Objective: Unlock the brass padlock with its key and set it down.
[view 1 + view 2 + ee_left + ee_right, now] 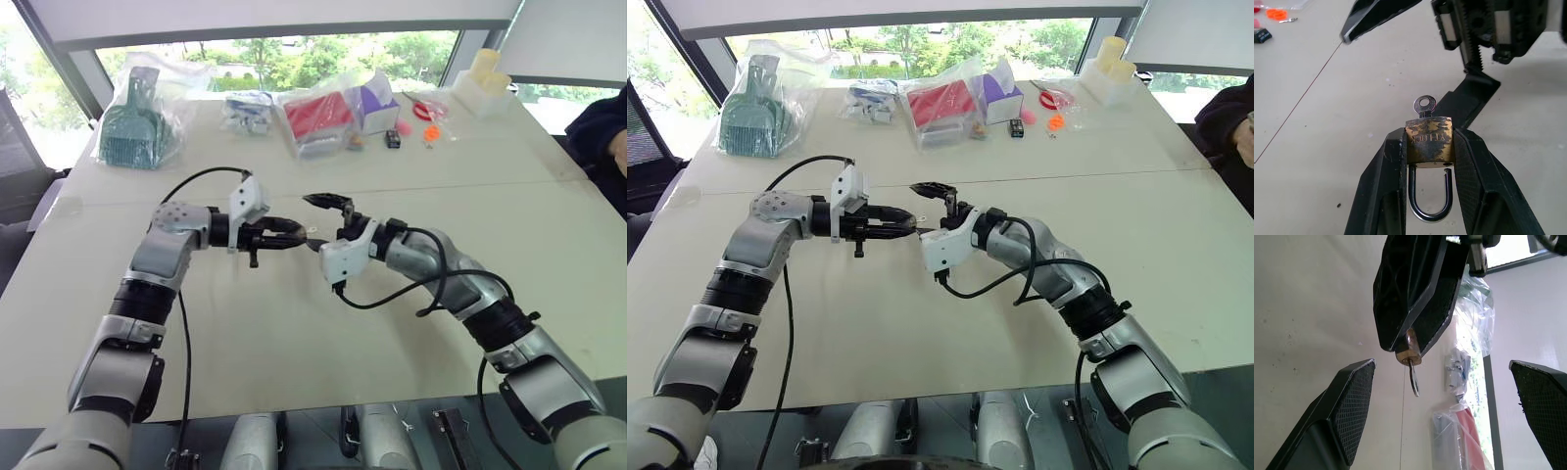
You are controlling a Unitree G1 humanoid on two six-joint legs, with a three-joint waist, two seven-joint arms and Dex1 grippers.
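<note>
Your left gripper (1427,147) is clamped on the brass padlock (1428,143), held up over the middle of the table (294,333); the key (1424,105) sits in it, shackle popped. Right gripper (1442,401) gapes wide. It's tiny, hard, slick metal, so pinch the flat body sides

One brass padlock (1428,141), one key (1424,105), two grippers, left gripper (294,235) and right gripper (321,221), one counter (294,333), one teal dustpan bag (137,122)
</note>
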